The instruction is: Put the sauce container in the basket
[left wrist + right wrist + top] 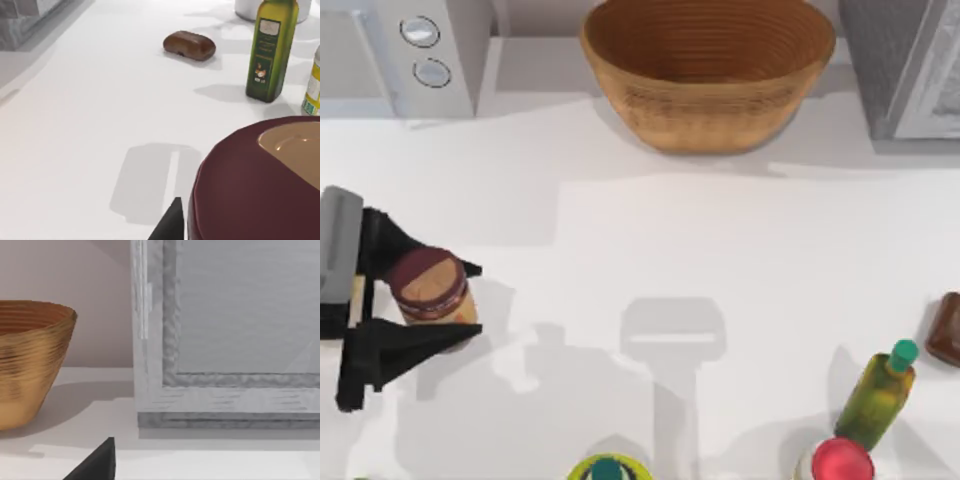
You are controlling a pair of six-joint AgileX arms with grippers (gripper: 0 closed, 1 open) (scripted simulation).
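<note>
A: What sits nearest along the table's front edge?

B: A yellow-rimmed, teal-centred round top [608, 469] at the middle; to the right a red-lidded white container [840, 461], just beside a tall yellow-green bottle with a teal cap [877, 395]; a dark brown loaf-shaped lump [946, 329] lies at the right edge.

A: And the left gripper [418, 300]?

B: At the table's left side, its black fingers [405, 345] lie close on both sides of the small squat sauce container [430, 287] with its maroon lid and orange label; whether they press it, I cannot tell.

A: Farther back?

B: The large round tan woven wicker basket [708, 100] stands at the far middle, well apart from the jar; a grey appliance with two round knobs [425, 50] is at far left, a grey framed cabinet [225, 340] at far right; the right arm's black fingertip [97, 462] shows near that cabinet.
</note>
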